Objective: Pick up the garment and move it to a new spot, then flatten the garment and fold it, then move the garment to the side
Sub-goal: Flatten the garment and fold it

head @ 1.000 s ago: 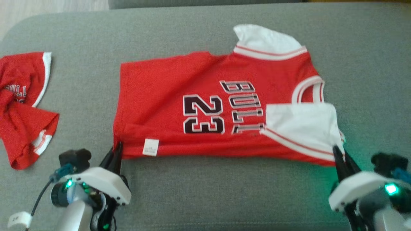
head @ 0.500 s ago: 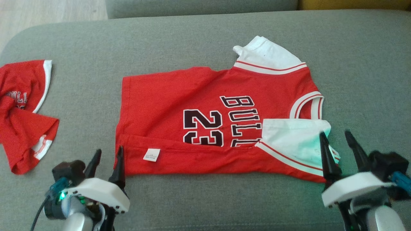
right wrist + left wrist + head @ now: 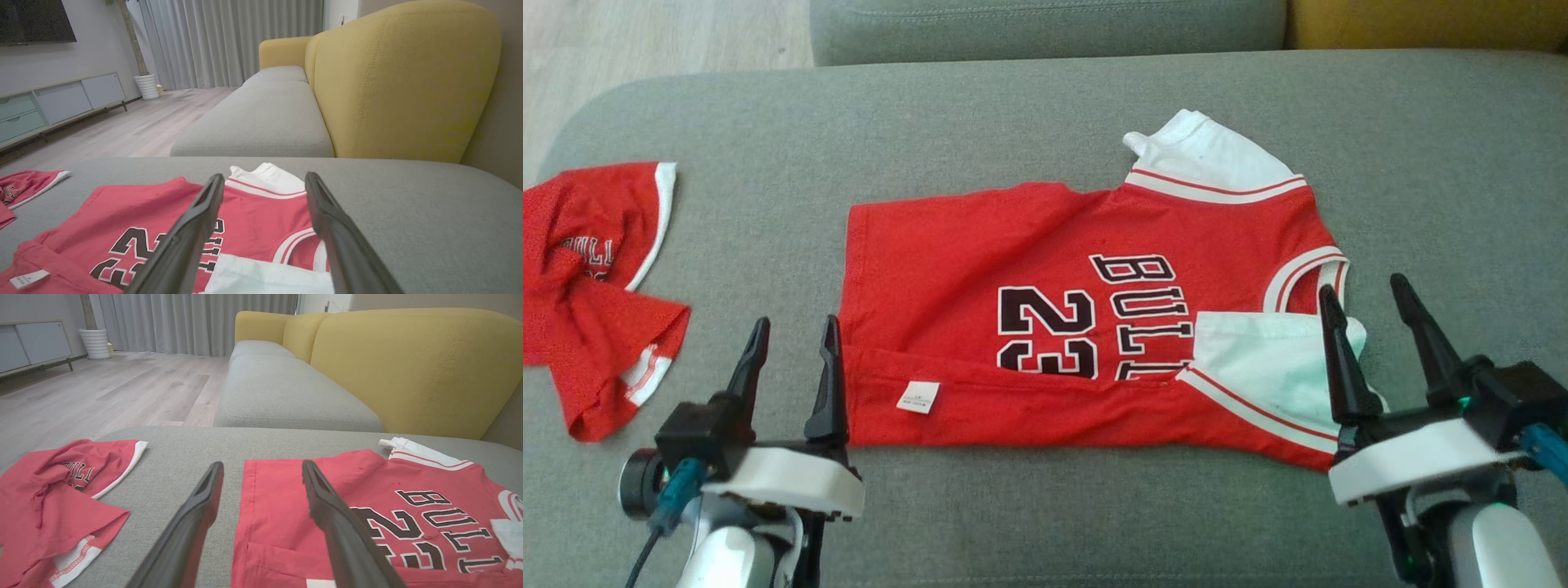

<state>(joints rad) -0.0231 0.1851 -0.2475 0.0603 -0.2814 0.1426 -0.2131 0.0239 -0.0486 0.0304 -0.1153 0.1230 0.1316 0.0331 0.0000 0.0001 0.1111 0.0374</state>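
The garment [image 3: 1054, 245] is a red jersey with white sleeves and black "BULLS 23" lettering, lying flat on the grey sofa cushion [image 3: 1013, 106]. Its near edge is folded up over the body, with a white label showing. My left gripper [image 3: 795, 322] stands open just beside the garment's near left corner, holding nothing. My right gripper [image 3: 1363, 285] is open above the near white sleeve, also with nothing in it. In the left wrist view the left gripper [image 3: 262, 464] straddles the garment's [image 3: 278, 506] hem edge. In the right wrist view the right gripper [image 3: 264, 176] points over the garment [image 3: 135, 208].
A second red jersey [image 3: 596, 278] lies crumpled at the cushion's left end. Another grey cushion [image 3: 1045, 24] and the yellow backrest [image 3: 1421, 20] lie beyond. Wooden floor [image 3: 645, 41] shows at the far left.
Both grippers went from shut on the garment's near edge to open, letting it go, and have risen off it. The head camera has tilted, shifting the whole picture downward.
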